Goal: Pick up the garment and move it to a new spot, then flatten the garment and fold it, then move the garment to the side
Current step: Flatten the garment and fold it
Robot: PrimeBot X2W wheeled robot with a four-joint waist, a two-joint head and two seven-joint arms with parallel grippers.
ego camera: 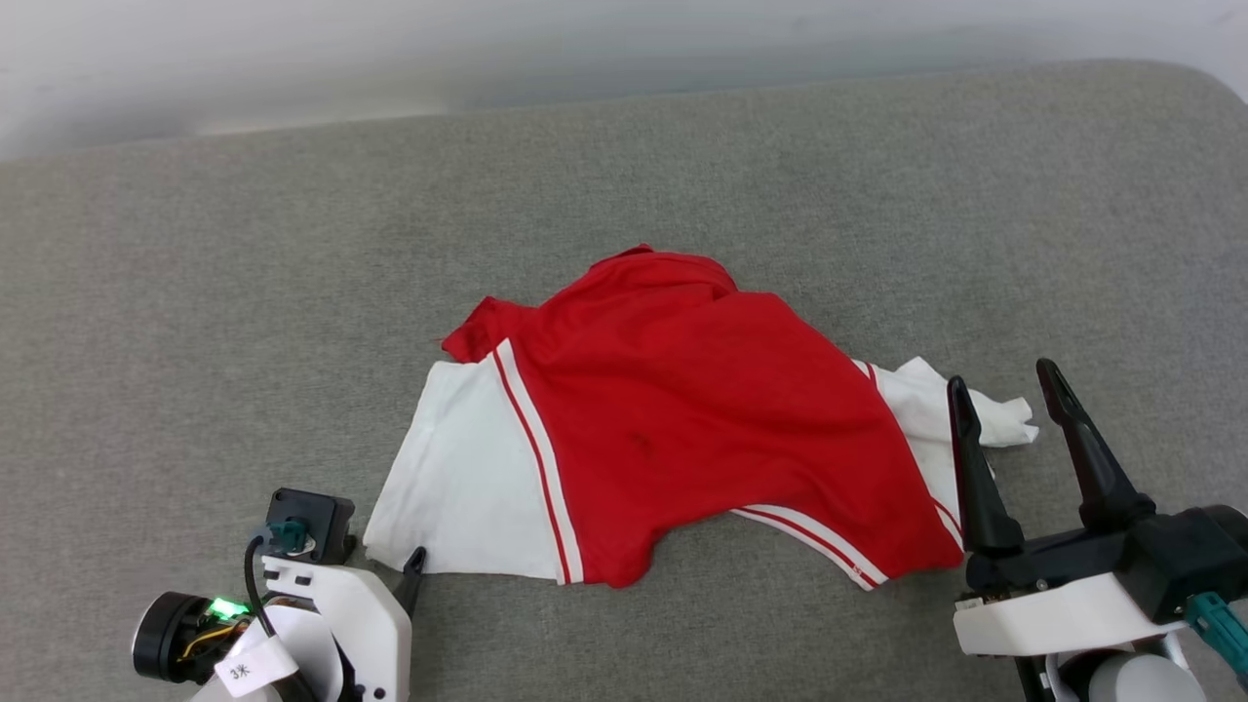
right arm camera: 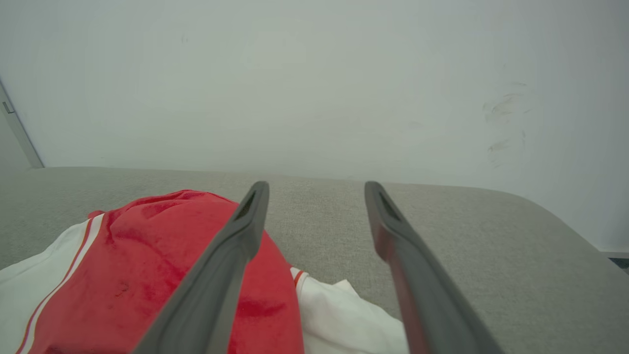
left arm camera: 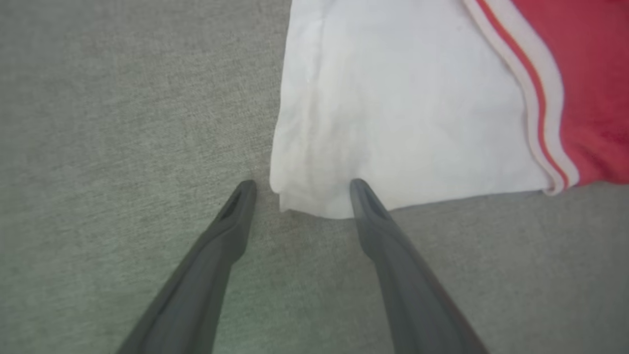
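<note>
Dark fingers of my left claw [left arm camera: 301, 184] stand apart, straddling the near corner of a white short sleeve [left arm camera: 393, 98]. One tip overlaps its hem, but I cannot tell if it touches. Right claw [ego camera: 1001, 374]: fingers also spread, nothing between them, poised at the other white sleeve [ego camera: 926, 405]. Both sleeves belong to the garment [ego camera: 682, 409], a bright red thin-fabric shirt with red-and-white stripe trim. It lies rumpled, mid-way across the grey fabric-covered table [ego camera: 195, 292]. Pale wall [right arm camera: 314, 73] behind.
</note>
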